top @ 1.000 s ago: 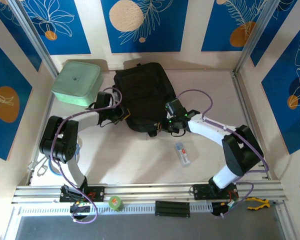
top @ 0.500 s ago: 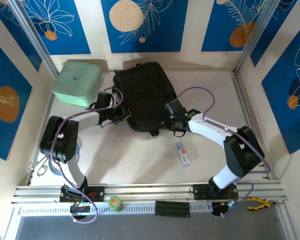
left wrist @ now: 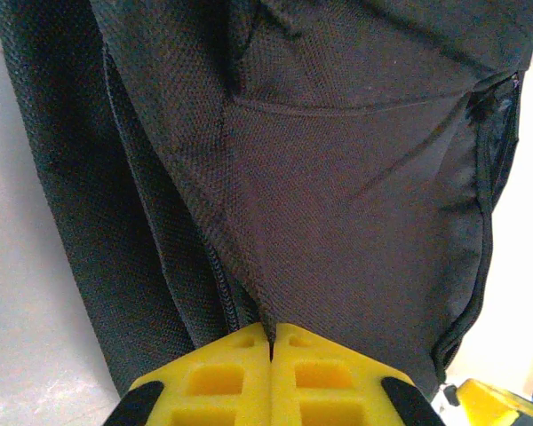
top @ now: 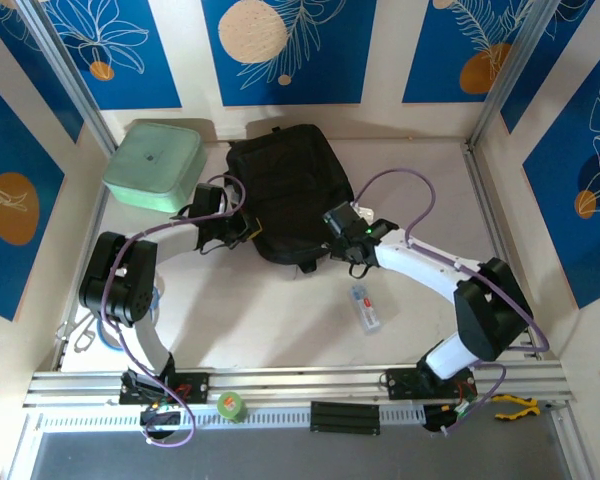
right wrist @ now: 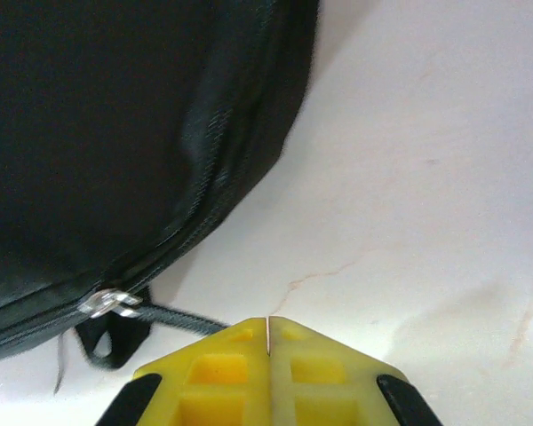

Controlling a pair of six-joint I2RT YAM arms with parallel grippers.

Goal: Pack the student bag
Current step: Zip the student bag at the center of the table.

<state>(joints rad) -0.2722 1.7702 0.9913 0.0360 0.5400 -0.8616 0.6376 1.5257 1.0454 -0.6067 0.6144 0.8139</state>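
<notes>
The student bag (top: 285, 185) is a large black fabric backpack lying flat at the back middle of the table. My left gripper (top: 248, 230) is at its lower left edge. In the left wrist view it (left wrist: 271, 335) is shut, with a fold of the bag's fabric (left wrist: 338, 177) pinched between its yellow fingers beside a zipper line. My right gripper (top: 333, 224) is at the bag's lower right edge. In the right wrist view it (right wrist: 267, 321) is shut; a taut black cord (right wrist: 173, 318) runs from the silver zipper pull (right wrist: 111, 303) in under its left finger, beside the bag (right wrist: 98, 133).
A mint-green lidded box (top: 152, 165) stands at the back left, close to the left arm. A small clear packet (top: 364, 307) lies on the table in front of the bag. A green tape roll (top: 230, 405) and yellow-handled pliers (top: 515, 403) rest on the front rail.
My right gripper has shifted slightly right and towards the back along the bag's lower right edge. The left gripper and the bag have stayed in place.
</notes>
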